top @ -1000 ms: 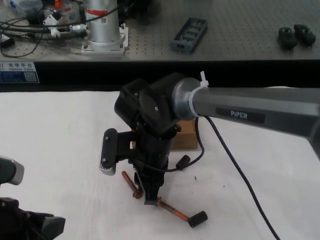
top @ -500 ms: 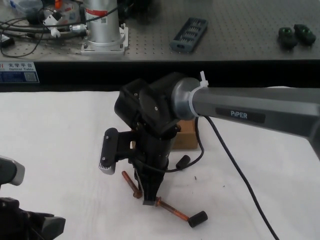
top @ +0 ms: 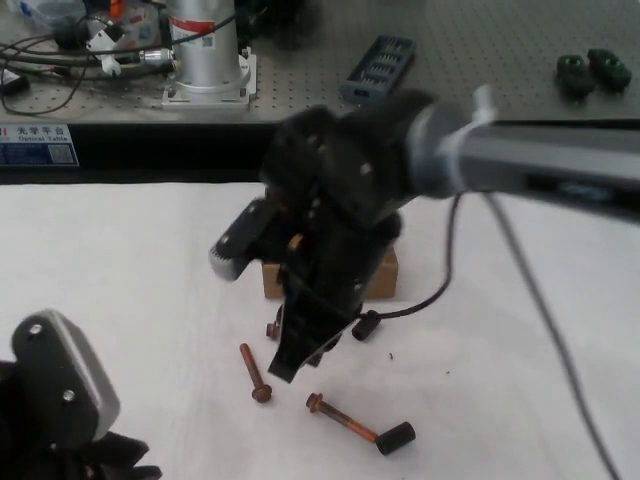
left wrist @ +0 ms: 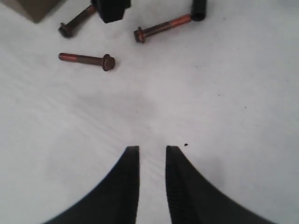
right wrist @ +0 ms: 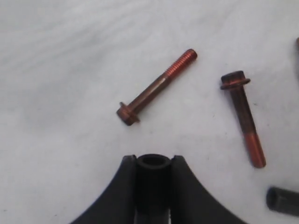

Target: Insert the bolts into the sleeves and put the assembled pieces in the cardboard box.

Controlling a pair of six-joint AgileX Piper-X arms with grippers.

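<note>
A small white-and-blue rectangular label plate (top: 38, 143) sits on the dark front edge of the grey perforated metal worktop (top: 470, 60) at the back. Its print is too small to read. The dark label strip (top: 565, 187) on the grey arm tube is blurred and illegible.

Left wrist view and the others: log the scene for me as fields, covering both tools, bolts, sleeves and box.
right tool: shut on a black sleeve, above the white cloth
left tool: open, holding nothing, over the cloth
bolts: three lie loose on the cloth: box-side bolt, lone bolt, end bolt
second sleeve: on the cloth at the end bolt's threaded tip; inserted or just touching, cannot tell
cardboard box: on the cloth beyond the bolts; contents hidden
</note>
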